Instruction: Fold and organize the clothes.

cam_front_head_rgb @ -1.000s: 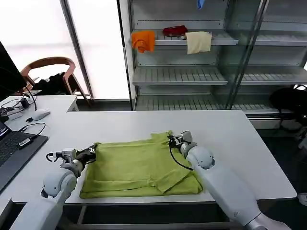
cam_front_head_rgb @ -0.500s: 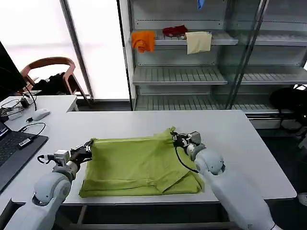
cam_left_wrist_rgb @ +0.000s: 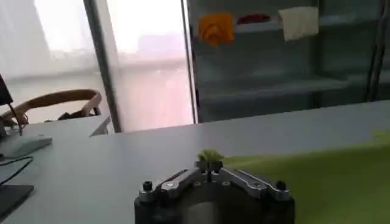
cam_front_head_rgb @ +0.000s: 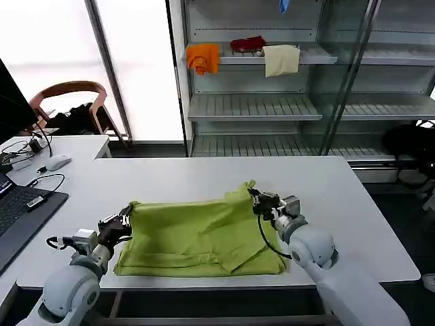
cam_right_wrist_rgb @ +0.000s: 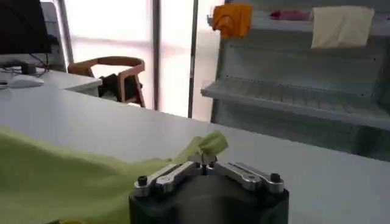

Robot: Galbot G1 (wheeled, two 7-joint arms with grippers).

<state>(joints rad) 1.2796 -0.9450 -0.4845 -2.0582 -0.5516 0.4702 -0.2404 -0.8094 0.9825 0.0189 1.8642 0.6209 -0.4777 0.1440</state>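
The lime-green T-shirt (cam_front_head_rgb: 197, 234) lies partly folded on the white table (cam_front_head_rgb: 170, 180), its far edge lifted off the surface. My left gripper (cam_front_head_rgb: 124, 222) is shut on the shirt's far left corner (cam_left_wrist_rgb: 210, 157). My right gripper (cam_front_head_rgb: 257, 199) is shut on the far right corner (cam_right_wrist_rgb: 207, 146), which sticks up as a small peak. Between the two grippers the raised edge hangs slightly slack. The near part of the shirt rests flat by the table's front edge.
A laptop (cam_front_head_rgb: 20, 210) with cables and a mouse (cam_front_head_rgb: 57, 161) sit on the table's left side. Behind the table stands a metal shelf rack (cam_front_head_rgb: 272, 75) with orange (cam_front_head_rgb: 202, 57), red and cream cloths. A wooden chair (cam_front_head_rgb: 71, 102) stands at the back left.
Both grippers have pulled the shirt's far edge up and toward the table's front; the left moved left and nearer, the right moved right and nearer. The fabric now stands higher.
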